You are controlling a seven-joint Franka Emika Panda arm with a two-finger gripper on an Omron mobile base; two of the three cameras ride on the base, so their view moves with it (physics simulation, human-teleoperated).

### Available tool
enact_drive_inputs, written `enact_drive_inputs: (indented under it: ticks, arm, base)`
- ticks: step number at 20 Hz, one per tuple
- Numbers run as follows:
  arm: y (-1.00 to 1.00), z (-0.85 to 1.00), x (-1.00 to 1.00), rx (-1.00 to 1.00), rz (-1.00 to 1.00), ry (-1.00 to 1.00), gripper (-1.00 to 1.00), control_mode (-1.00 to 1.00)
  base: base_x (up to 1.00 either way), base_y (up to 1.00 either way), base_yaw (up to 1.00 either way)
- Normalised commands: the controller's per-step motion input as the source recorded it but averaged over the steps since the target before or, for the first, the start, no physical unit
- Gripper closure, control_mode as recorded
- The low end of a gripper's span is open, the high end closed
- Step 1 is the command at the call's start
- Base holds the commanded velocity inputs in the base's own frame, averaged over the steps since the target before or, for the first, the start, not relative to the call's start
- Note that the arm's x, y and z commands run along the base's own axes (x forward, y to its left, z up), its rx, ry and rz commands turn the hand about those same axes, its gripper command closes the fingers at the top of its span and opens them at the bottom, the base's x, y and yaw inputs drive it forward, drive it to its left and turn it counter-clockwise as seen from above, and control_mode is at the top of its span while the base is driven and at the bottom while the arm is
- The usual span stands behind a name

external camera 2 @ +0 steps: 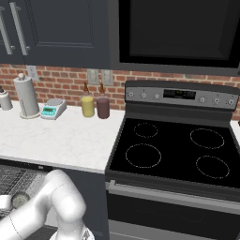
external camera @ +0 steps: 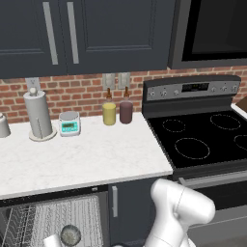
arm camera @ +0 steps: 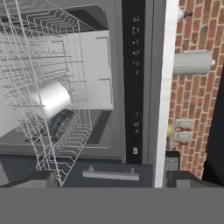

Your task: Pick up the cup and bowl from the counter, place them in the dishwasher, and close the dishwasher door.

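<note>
- The short white-grey cup [arm camera: 51,99] and the dark grey speckled bowl [arm camera: 61,124] are lying together inside the white wire rack [arm camera: 41,65] of the dishwasher [external camera: 58,219], so the white marble tabletop [external camera: 87,159] is carrying neither of them
- The gripper [arm camera: 109,178] is standing released, wide apart, grasping nothing
- I judge that loading is finished and only closing remains
- The next move is calling for reaching the dishwasher's lowered open door [arm camera: 65,177] and swinging it shut
</note>
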Motion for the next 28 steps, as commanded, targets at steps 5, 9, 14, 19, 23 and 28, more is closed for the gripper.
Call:
enact_drive_inputs:
  ticks: [5,9,14,19,23,28]
  arm:
    - [-0.01,-0.27,0.0,0.0,0.12,-0.09,-1.0,-1.0]
    - [-0.05,-0.82,0.0,0.0,0.04,-0.03,-1.0,-1.0]
    - [-0.22,-1.0,-0.17,0.04,0.0,-0.05,-1.0,-1.0]
    - [-0.78,-1.0,-0.3,0.09,0.0,-0.17,-1.0,-1.0]
    - [-0.84,-1.0,-0.11,0.11,0.0,-0.23,-1.0,-1.0]
    - [-0.32,-0.73,0.34,0.01,0.06,-0.21,-1.0,-1.0]
  base:
    - [0.0,0.0,0.0]
    - [0.0,0.0,0.0]
    - [0.0,0.0,0.0]
    - [0.0,0.0,0.0]
    - [0.0,0.0,0.0]
    - [0.0,0.0,0.0]
